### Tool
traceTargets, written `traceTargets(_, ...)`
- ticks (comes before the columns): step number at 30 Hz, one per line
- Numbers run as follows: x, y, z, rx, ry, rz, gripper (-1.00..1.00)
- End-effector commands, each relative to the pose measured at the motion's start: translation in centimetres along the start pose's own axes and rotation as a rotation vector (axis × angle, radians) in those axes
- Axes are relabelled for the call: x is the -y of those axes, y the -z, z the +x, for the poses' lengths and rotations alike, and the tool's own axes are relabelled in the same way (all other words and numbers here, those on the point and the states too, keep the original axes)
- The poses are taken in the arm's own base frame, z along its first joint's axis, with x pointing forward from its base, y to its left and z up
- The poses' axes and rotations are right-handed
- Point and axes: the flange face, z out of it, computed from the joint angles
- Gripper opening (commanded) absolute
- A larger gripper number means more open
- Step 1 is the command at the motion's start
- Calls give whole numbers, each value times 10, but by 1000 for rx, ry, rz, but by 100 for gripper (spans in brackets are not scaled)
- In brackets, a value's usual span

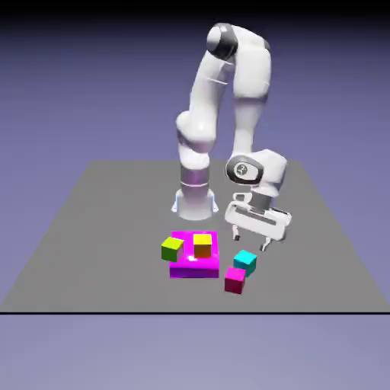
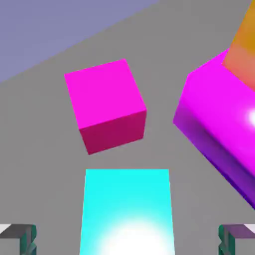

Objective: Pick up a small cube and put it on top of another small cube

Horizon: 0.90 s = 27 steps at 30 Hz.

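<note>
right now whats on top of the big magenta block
A small orange-yellow cube sits on top of the large magenta block. The yellow-green cube overlaps its edge in view; whether it rests there, I can't tell. What lies behind the orange-yellow cube is hidden.

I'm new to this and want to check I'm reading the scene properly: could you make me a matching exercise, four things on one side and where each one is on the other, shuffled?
1. Cyan cube
2. Magenta-pink cube
3. Orange-yellow cube
4. Fingers

A. On top of the wide magenta block
B. Spread open, holding nothing
C. Between the spread fingers in the hand view, not gripped
D. Nearest the table's front edge in the exterior view

Right pairs: 1-C, 2-D, 3-A, 4-B
</note>
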Motion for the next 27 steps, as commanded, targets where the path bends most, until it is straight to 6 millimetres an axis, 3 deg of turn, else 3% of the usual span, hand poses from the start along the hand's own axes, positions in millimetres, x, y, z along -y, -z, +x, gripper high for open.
traceTargets(1,0,-7,-1,-1,0,2,0)
traceTargets(6,-11,-51,-4,5,2,-19,0)
traceTargets(7,-11,-51,-4,5,2,-19,-100)
traceTargets(8,-11,-51,-4,5,2,-19,-100)
traceTargets(13,0,-6,-1,-1,0,2,-100)
traceTargets(17,-2,17,3,4,2,-21,-100)
traceTargets(25,82,21,51,-38,-103,-55,-100)
traceTargets(27,89,21,56,-38,-112,-62,-100)
